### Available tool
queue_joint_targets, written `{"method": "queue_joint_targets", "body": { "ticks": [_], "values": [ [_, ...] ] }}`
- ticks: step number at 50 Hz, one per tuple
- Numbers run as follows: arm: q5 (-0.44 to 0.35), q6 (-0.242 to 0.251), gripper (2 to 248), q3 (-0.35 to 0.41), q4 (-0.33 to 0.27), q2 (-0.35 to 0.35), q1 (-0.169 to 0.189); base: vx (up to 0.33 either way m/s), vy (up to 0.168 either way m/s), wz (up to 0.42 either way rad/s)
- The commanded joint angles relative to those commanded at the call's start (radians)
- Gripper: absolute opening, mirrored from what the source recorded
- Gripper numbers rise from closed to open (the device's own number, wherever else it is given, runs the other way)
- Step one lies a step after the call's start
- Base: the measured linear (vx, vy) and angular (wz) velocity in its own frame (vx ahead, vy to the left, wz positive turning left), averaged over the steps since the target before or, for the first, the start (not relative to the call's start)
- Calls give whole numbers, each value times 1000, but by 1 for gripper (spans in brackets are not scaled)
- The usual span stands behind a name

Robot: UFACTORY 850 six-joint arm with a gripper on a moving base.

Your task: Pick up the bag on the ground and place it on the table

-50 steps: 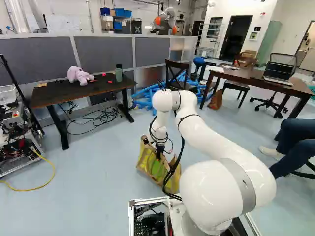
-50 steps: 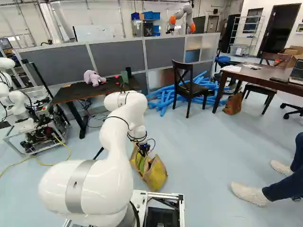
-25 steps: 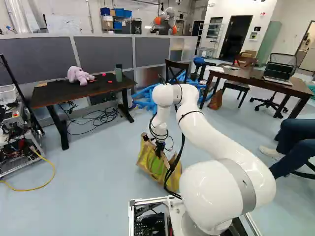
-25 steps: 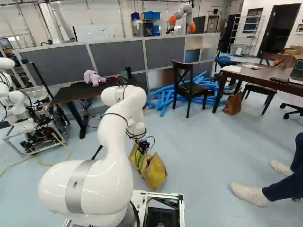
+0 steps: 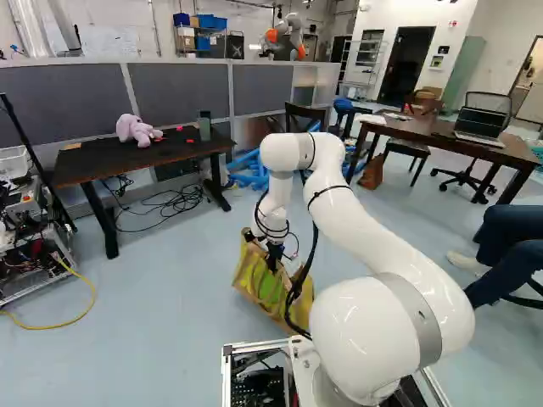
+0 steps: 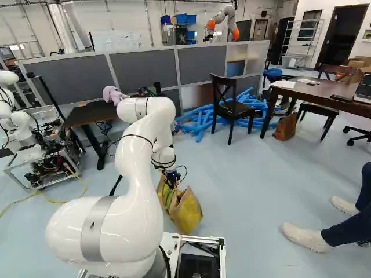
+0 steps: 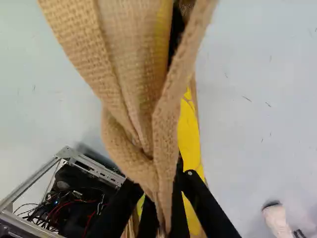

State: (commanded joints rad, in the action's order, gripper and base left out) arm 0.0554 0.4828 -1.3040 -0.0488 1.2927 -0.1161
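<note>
Yel./tan bag (image 5: 270, 291) w/ coarse weave

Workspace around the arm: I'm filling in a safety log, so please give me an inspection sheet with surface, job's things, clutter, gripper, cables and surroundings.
Surface: black table holds a plush, a green container and small red items.
Job's things: bag tilted in the left base view; whether it touches the floor, cannot tell.
Clutter: blue tubes heaped by a chair.
Gripper: shut on the bag's burlap.
Cables: black tangle under the black table; yellow cable on the floor.
Surroundings: another robot; brown table with a laptop.
</note>
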Motion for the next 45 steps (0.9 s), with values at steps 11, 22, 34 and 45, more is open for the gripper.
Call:
{"method": "queue_joint_targets", "body": {
  "ticks": [11, 22, 34, 45],
  "values": [
    [-41, 0, 21, 69, 0, -51, -10, 0, 0, 0],
    [-60, 0, 21, 138, 0, -102, -16, 0, 0, 0],
    [-65, 0, 21, 212, 7, -159, -25, 0, 0, 0],
    [-65, 0, 21, 281, 39, -211, -33, 0, 0, 0]
  ]
}}
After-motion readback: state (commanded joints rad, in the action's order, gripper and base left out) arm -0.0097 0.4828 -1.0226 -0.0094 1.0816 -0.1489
